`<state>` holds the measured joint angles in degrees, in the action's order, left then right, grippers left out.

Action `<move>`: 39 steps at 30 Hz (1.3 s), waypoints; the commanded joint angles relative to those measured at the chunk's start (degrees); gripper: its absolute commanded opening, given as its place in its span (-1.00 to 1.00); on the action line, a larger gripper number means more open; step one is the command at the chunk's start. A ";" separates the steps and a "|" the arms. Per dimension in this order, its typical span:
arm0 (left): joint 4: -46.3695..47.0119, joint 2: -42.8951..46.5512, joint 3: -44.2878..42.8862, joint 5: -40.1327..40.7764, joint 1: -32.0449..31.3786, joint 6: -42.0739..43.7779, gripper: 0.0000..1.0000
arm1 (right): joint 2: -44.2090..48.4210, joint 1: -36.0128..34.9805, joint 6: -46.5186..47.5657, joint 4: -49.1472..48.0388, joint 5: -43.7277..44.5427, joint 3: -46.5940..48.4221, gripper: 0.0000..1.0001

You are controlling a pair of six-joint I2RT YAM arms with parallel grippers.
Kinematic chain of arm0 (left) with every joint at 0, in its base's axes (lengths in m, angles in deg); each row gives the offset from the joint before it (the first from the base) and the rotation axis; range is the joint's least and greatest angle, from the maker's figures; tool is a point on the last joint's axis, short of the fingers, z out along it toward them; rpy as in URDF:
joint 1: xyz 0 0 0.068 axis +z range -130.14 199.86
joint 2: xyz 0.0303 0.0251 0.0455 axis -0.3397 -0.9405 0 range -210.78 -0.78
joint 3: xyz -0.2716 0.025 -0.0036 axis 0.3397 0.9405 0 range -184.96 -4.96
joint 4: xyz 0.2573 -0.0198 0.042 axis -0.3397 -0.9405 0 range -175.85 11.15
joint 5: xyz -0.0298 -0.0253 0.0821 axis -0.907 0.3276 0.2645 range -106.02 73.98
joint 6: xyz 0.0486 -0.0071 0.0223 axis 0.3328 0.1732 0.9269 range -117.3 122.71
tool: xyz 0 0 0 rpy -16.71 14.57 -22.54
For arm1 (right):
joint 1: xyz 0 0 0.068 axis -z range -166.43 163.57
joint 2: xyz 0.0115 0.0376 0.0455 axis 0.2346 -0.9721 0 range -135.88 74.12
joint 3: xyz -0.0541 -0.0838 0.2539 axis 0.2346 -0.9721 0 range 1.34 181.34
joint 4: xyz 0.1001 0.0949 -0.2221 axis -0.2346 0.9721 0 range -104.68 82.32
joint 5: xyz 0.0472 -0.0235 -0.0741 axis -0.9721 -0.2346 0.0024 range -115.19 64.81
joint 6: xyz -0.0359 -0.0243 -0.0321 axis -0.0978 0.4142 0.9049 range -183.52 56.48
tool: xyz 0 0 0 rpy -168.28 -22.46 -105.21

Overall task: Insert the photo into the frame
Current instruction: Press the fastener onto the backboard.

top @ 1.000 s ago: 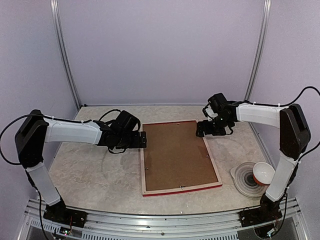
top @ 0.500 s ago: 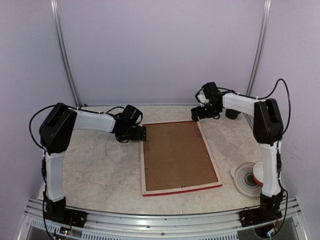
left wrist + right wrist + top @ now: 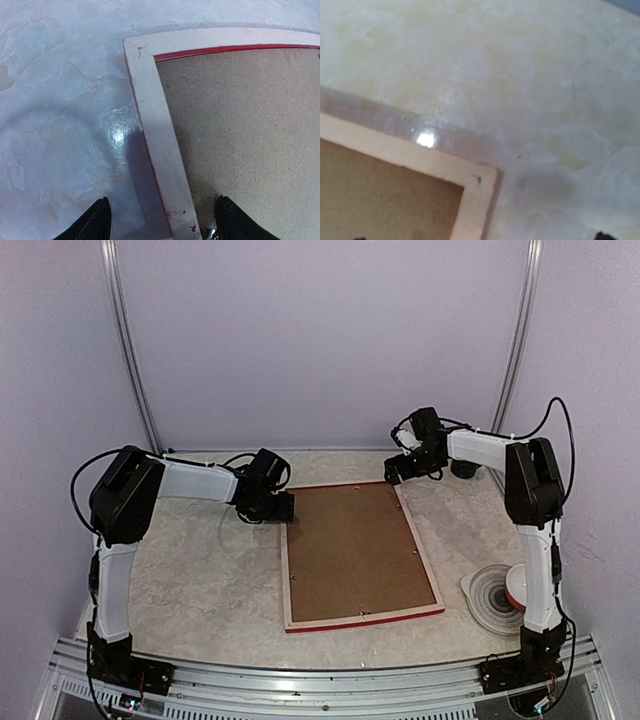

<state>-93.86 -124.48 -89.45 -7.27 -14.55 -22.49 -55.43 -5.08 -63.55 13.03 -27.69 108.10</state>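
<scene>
Currently we log the frame (image 3: 287,580) flat at table (image 3: 190,570) centre, pale back up, brown backing board (image 3: 355,550) inside. Left gripper (image 3: 285,506) at its 11 o'clock corner, fingers (image 3: 95,220) spread astride the rail. Right gripper (image 3: 392,472) at the 1 o'clock corner, fingers wide apart.

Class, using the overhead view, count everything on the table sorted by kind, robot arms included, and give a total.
Picture frame: 1
Backing board: 1
Dishes: 2 (ringed dish, red-and-white bowl partly behind an arm)
Robot arms: 2 (left arm, right arm)
Black round container: 1 (partly behind the right arm)
Total: 7
</scene>
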 commanded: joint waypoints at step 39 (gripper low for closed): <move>-1.64 -7.06 -8.75 -5.49 -1.71 10.47 -0.54 | -3.15 0.11 19.98 2.84 -14.76 0.58 0.89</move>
<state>-93.27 -130.27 -98.13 -11.44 -15.65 -13.68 -55.50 -5.00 -44.86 14.38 -41.86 106.46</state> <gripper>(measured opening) 0.220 0.948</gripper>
